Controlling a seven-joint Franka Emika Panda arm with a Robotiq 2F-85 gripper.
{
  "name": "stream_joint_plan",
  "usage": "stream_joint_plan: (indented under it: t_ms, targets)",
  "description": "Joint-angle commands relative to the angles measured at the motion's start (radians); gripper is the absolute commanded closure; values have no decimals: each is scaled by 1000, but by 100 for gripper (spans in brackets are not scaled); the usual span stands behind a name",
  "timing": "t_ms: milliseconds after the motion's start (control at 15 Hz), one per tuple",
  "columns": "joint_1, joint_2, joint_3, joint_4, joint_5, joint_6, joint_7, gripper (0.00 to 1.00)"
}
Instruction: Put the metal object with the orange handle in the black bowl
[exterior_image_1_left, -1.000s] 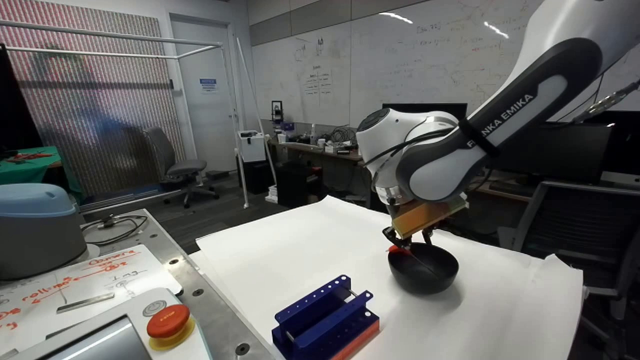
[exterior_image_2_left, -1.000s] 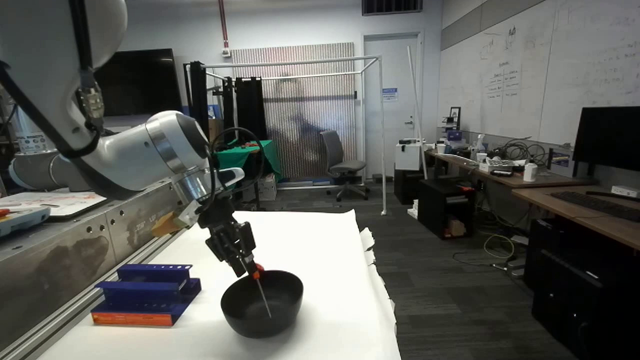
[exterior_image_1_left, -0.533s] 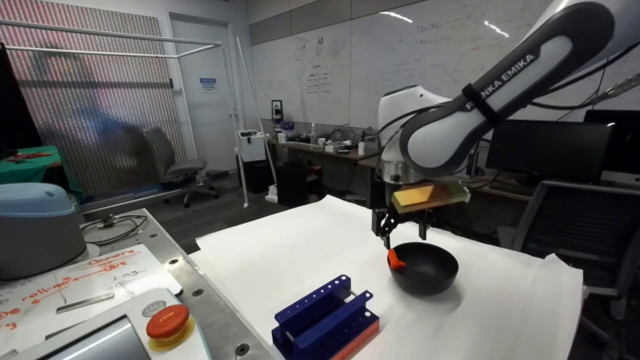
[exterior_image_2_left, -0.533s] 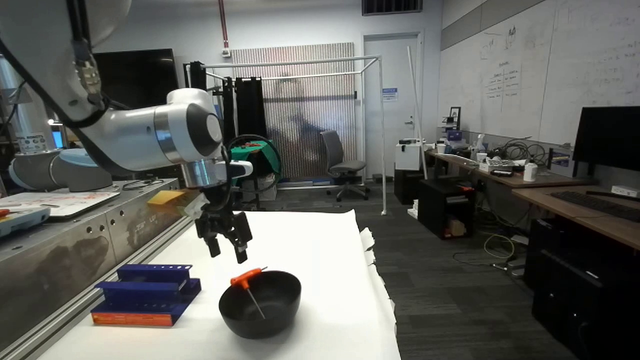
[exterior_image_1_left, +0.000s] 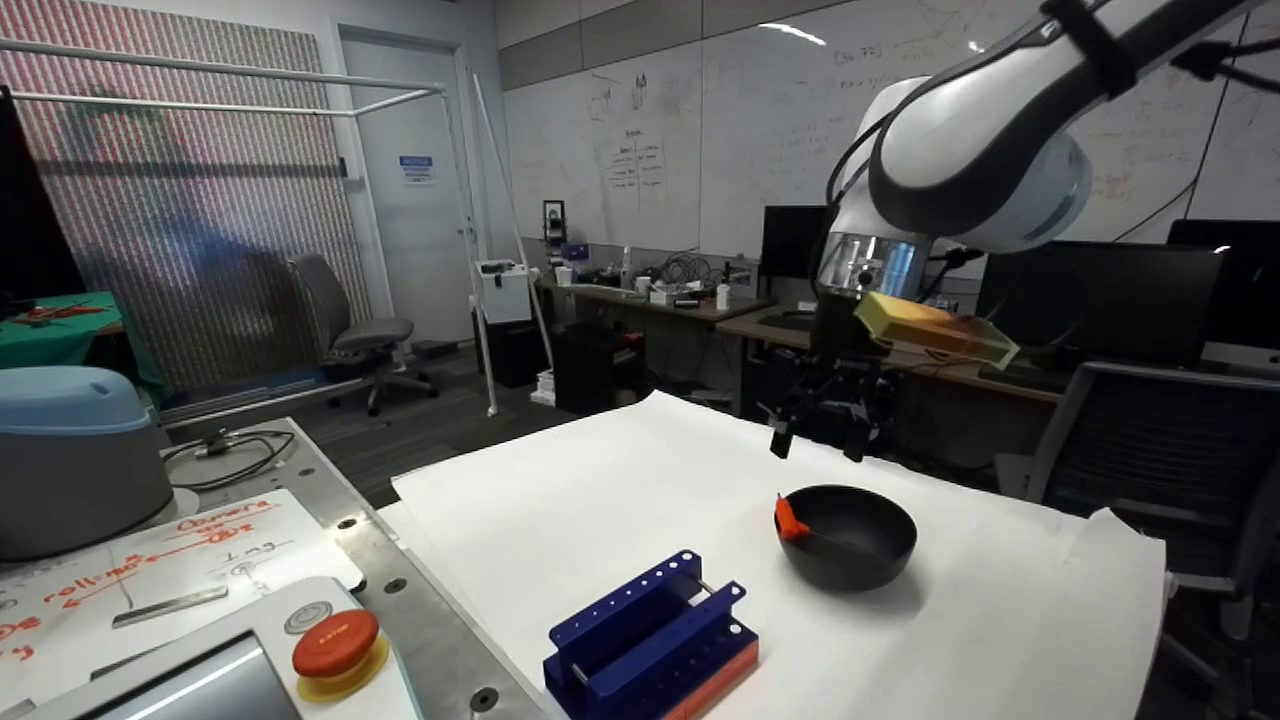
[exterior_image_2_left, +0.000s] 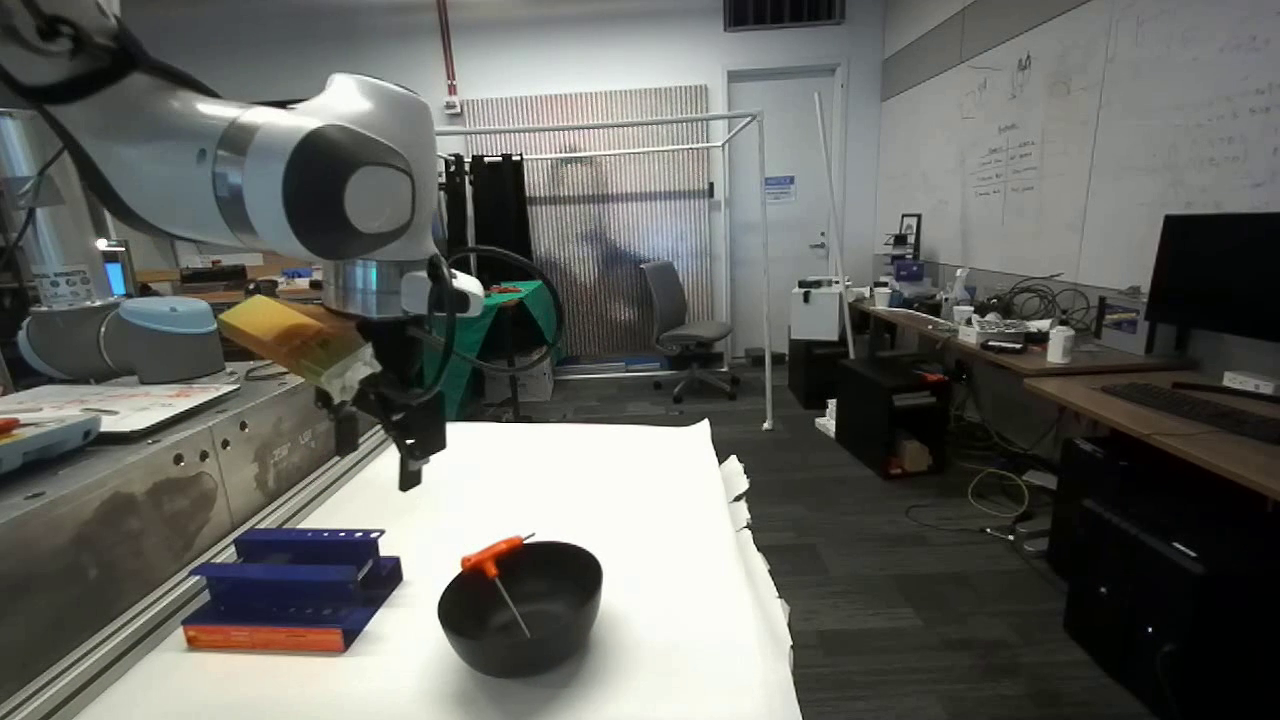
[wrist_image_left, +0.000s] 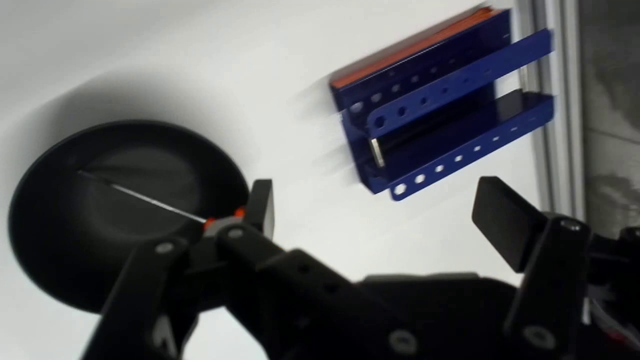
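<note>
The metal object with the orange handle (exterior_image_2_left: 492, 556) leans in the black bowl (exterior_image_2_left: 520, 645). Its orange grip lies over the rim and its thin shaft slants down inside. In an exterior view the handle (exterior_image_1_left: 790, 520) hooks at the near-left rim of the bowl (exterior_image_1_left: 855, 560). My gripper (exterior_image_1_left: 818, 447) hangs above the paper, apart from bowl and tool. In the wrist view the gripper (wrist_image_left: 382, 210) has its fingers wide apart with only white paper between them. There a finger covers most of the orange handle, while the metal shaft (wrist_image_left: 155, 202) shows inside the bowl.
A blue ribbed rack (exterior_image_2_left: 290, 585) with an orange strip stands beside the bowl on the white paper (exterior_image_2_left: 660, 540). Along the paper's edge runs the metal rail (exterior_image_2_left: 240, 480). A red stop button (exterior_image_1_left: 337, 642) sits in an exterior view's near corner.
The gripper held the orange handle at the bowl, then opened and let go. It has risen and drawn away from the bowl. The tool stays leaning on the rim.
</note>
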Motion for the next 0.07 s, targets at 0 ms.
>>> stream_joint_plan:
  t_ms: [0]
  targets:
    - [1,-28,3,-17,44,-9,-39,0]
